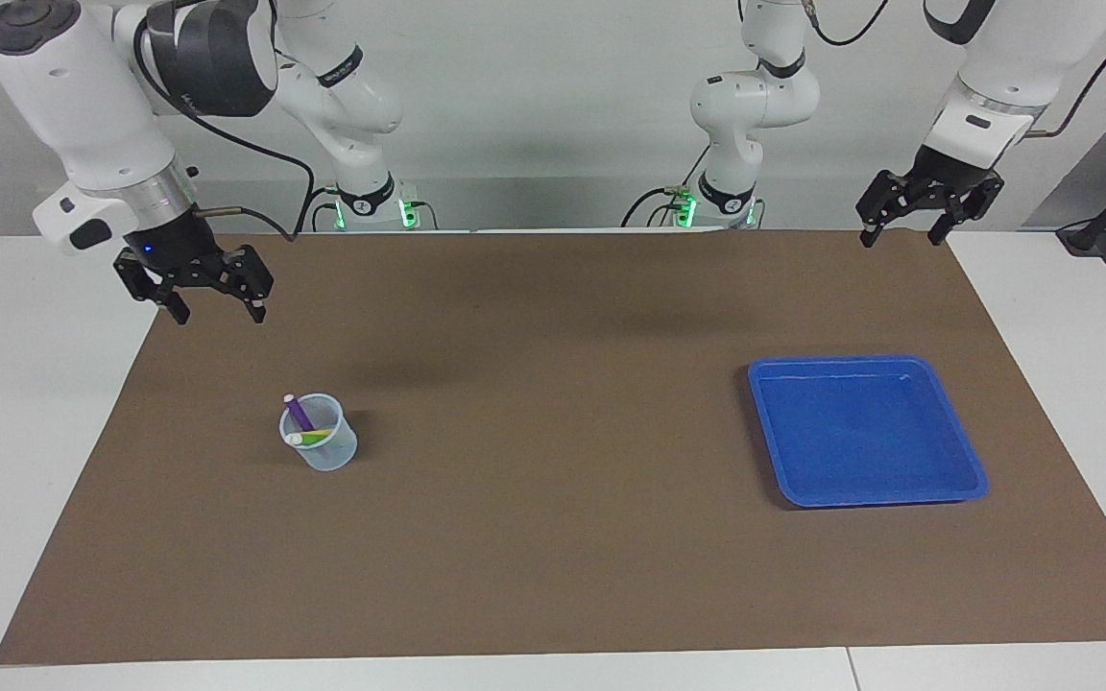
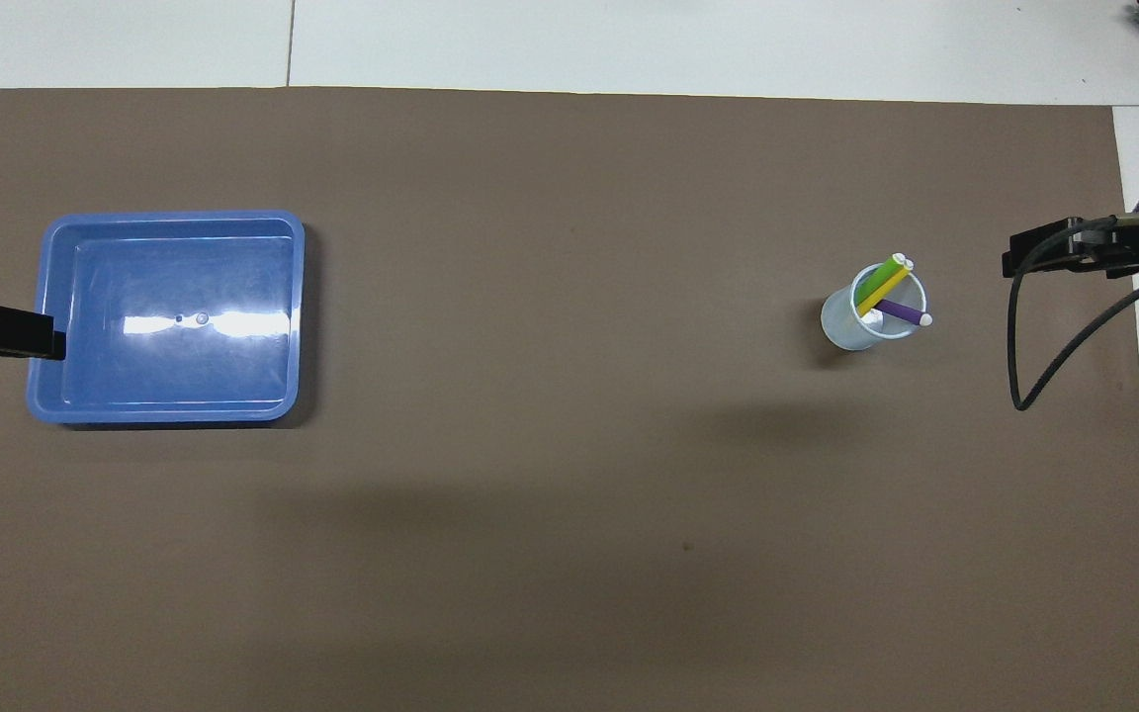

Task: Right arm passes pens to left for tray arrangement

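A wide brown mat covers the table w/ two white robot arms at one long edge. Toward the right arm's end stands a small clear cup, upright, holding all three pens: green, yellow, purple. They lean inside it, pale tips poking past the rim, probably so a claw coming from above can pinch one w/o touching the cup. Toward the left arm's end lies the blue tray, shallow, nothing in it, well apart from the cup. That gap looks like the reason for a hand-off: each item sits on its own arm's side.

The right gripper, blue light on its body, hangs in the air over the mat's edge at its own end, not yet over the cup; wrist tilted, fingers pointing down, claw spread wide, holding nothing. A black cable loops off its wrist. It seems set to go for the cup.

The left gripper hangs above the mat's corner at its end, not over the tray; claw also wide, holding nothing. That arm waits.

No pen is out yet, so the job looks barely begun.
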Robot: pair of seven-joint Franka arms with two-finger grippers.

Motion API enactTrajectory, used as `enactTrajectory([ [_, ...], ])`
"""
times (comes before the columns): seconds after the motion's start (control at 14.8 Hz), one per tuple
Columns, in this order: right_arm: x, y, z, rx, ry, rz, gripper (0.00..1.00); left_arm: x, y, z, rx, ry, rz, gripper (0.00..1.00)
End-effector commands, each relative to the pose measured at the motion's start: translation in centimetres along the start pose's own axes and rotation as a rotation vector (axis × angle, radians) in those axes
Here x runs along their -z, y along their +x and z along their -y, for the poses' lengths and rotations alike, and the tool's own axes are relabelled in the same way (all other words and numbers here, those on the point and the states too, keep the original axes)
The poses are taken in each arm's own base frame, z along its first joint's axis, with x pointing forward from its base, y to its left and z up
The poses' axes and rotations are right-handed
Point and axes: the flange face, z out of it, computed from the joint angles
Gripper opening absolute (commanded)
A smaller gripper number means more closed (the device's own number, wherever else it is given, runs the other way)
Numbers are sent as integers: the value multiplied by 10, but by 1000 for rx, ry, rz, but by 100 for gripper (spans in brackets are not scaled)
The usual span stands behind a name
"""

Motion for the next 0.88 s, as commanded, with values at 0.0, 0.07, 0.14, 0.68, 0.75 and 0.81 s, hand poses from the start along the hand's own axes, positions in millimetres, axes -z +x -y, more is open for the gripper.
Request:
enactTrajectory([
  [0.0,-10,1,-3,41,-3,-18,85,3,-4,-1,-4,1,5,100],
  [0.07,-15,4,-3,46,0,-27,85,3,-4,-2,-7,-1,5,100],
  [0.14,-20,8,-3,51,2,-33,84,4,-4,-2,-7,-1,2,100],
  [0.68,-78,38,9,84,37,-38,82,4,-5,-12,-24,1,6,100],
  [0.75,-89,43,9,86,44,-41,81,4,-5,-12,-24,1,6,100],
  [0.81,-98,47,13,93,50,-51,79,4,-6,-12,-24,1,7,100],
])
